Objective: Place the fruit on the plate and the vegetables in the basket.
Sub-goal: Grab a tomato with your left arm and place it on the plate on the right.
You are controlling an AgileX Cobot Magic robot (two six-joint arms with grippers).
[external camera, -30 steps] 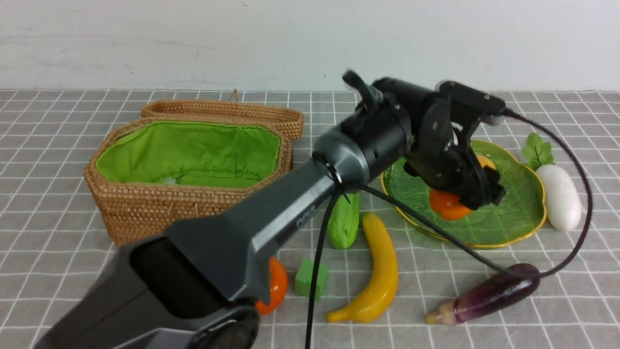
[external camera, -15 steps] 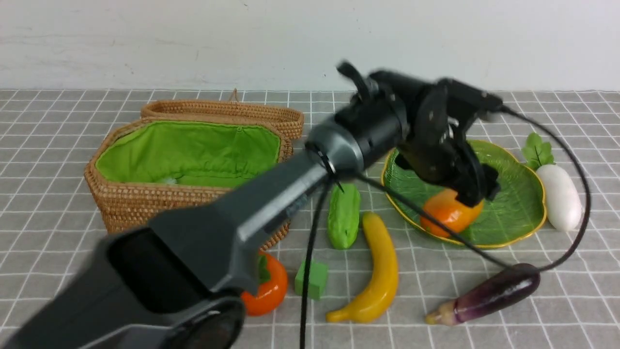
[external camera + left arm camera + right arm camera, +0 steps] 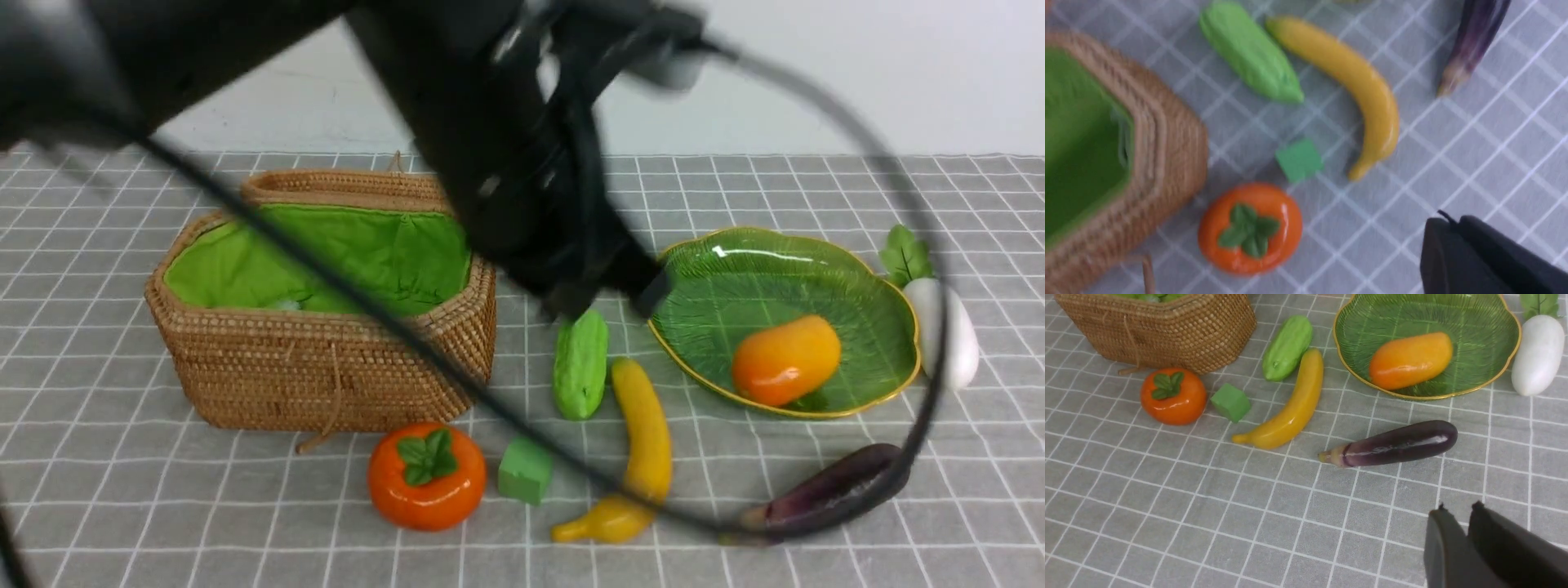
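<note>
Because the left fingers (image 3: 1436,249) are closed together with nothing between them, and the mango (image 3: 785,361) lies in the plate (image 3: 886,392), I judge that the next step is to bring another fruit, perhaps the persimmon (image 3: 427,476). For this, the left arm should first pass clear of the basket (image 3: 326,367), open its fingers wide, and come straight down over the persimmon, taking it at the two sides of its round body, below the leaves. The green cube (image 3: 525,470) is near, so a finger may push it. On the way to the plate, the fruit should go high over the cucumber (image 3: 580,367) and the banana (image 3: 645,433), and be set down gently on the free glass beside the mango. The right fingers (image 3: 1442,539) hold nothing and show only a narrow gap; they can wait apart from this path.

From left to right, the persimmon sits on the surface just in front of the basket, round, glossy and orange-red, with its leafy green top upward. The banana is yellow and curved, lying between the green cube and the eggplant (image 3: 1396,446). The mango is smooth, orange turning to yellow, and it lies on its side in the ribbed green glass. Beside the plate is the white radish (image 3: 1537,355).
</note>
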